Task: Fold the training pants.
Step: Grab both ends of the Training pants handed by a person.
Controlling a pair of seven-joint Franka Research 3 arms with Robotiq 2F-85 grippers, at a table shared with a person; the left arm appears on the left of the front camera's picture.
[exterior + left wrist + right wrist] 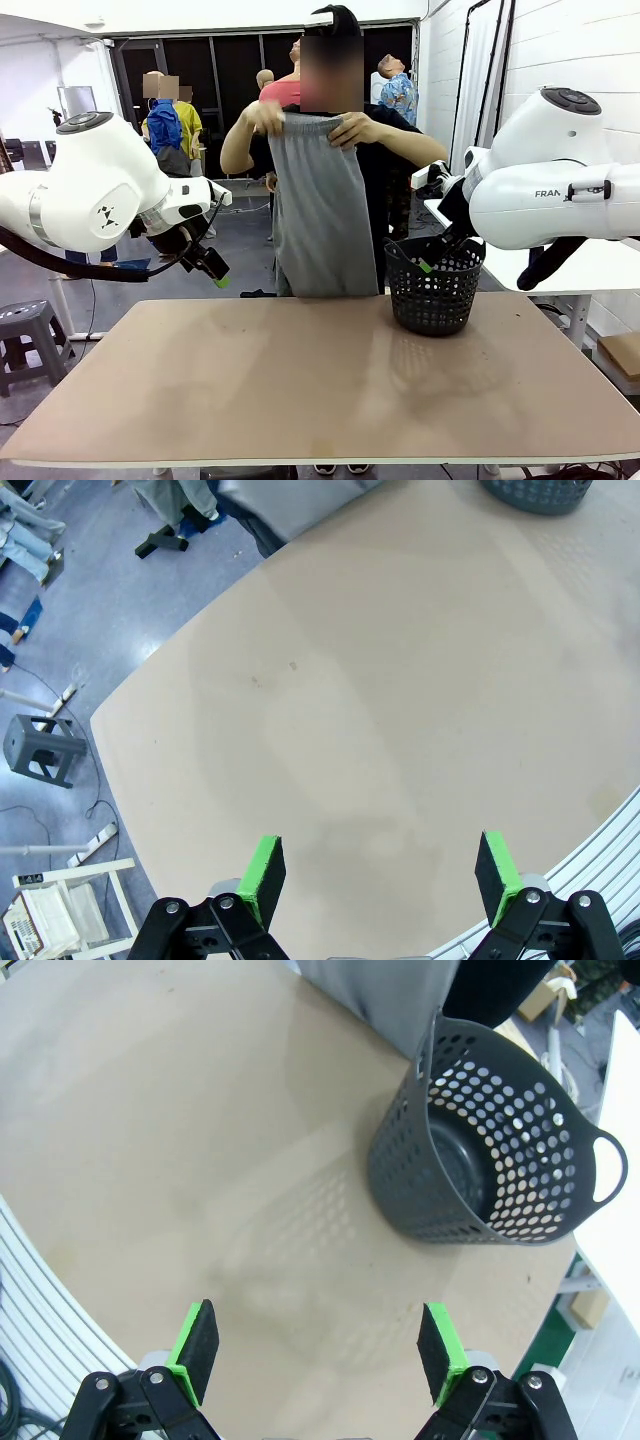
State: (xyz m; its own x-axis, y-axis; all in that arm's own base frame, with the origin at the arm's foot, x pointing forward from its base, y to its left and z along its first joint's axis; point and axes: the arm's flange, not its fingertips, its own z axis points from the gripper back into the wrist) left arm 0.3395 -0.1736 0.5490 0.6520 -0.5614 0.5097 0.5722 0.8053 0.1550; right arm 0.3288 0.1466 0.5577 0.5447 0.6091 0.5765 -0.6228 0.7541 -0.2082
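Training pants (pixel 322 205): held aloft at 12 o'clock, unfolded. Left gripper (pixel 380 865), right gripper (pixel 318 1330): jaws wide, empty. Risk: hem likely catching basket (pixel 433 285) at 2 o'clock.

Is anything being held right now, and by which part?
The person's hands hold the training pants up by the waistband. The left tool and right tool are open and empty.

Three cameras, one tabletop (pixel 300 380)
The front view looks slightly down across it from the robot's edge toward a person (pixel 400 145) at the far edge. The wrist views look steeply down from high above, past the left pincer (pixel 380 875) and the right pincer (pixel 315 1350). All three share the bare middle and the black basket (pixel 480 1160) by the far right corner.
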